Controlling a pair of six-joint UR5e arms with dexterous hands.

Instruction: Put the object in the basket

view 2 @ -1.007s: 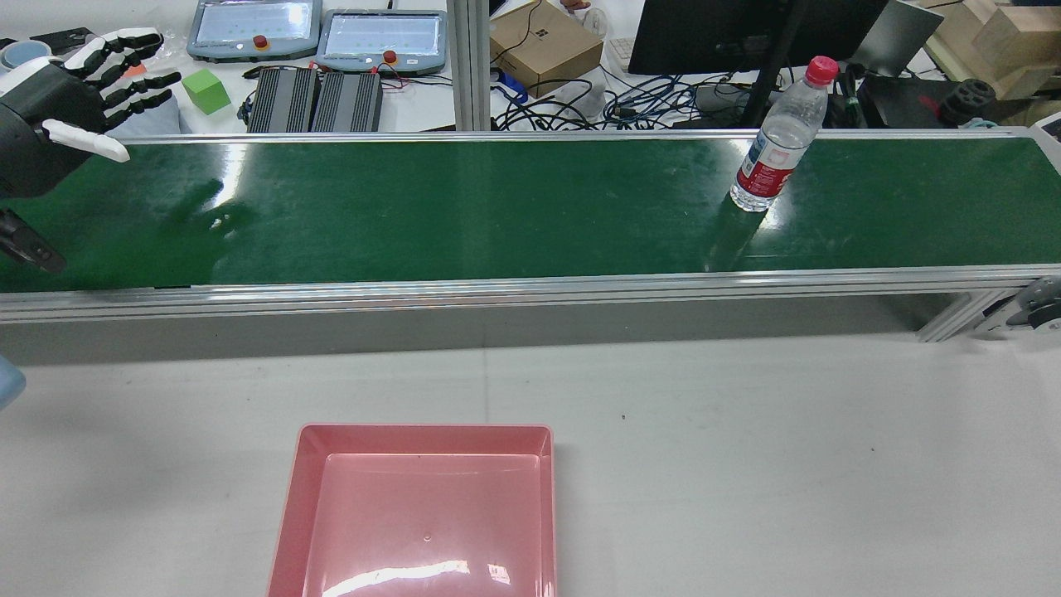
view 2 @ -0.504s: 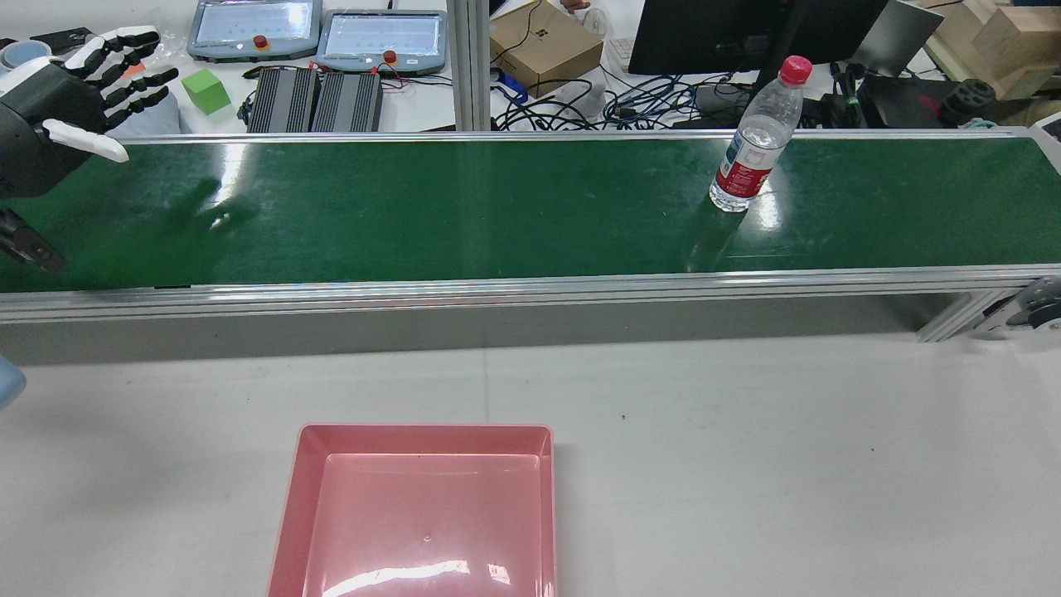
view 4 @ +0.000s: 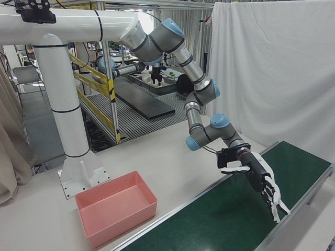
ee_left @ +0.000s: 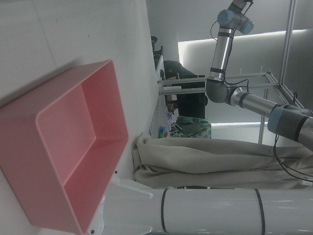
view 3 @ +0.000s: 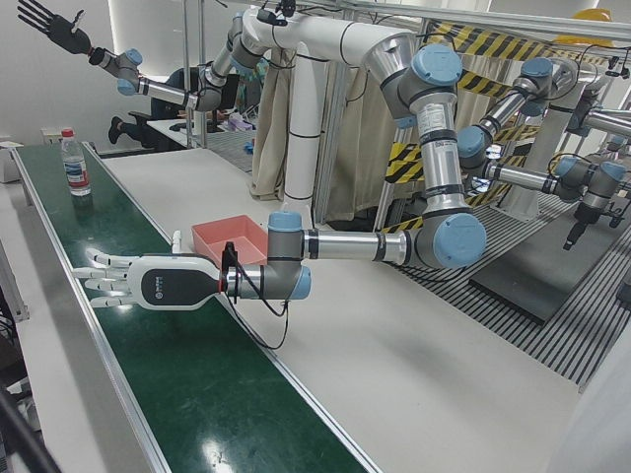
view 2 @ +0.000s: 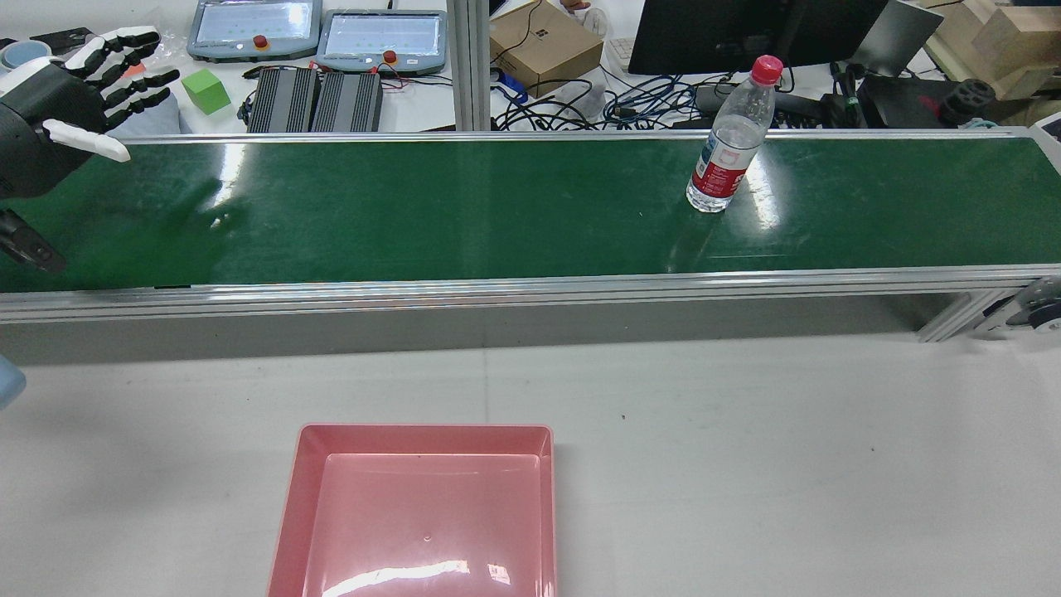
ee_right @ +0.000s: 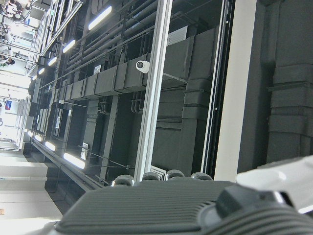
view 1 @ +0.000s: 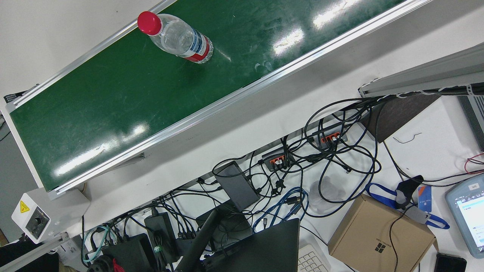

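Rear view: left robot hand [view 2: 58, 124] (cropped)

The belt [view 2: 464, 207] across the upper half of the rear view is glossy green, scuffed, with bright glare patches; its rails [view 2: 530, 286] are brushed silver metal. The bottle [view 2: 729, 141] at upper right is clear, shiny plastic with a paper-like red label and smooth red cap. The tray [view 2: 419, 514] at the bottom is smooth pink plastic, faintly reflective. The table [view 2: 787, 464] looks matt pale grey. The box [view 1: 380, 230] at lower right of the front view is plain brown cardboard.
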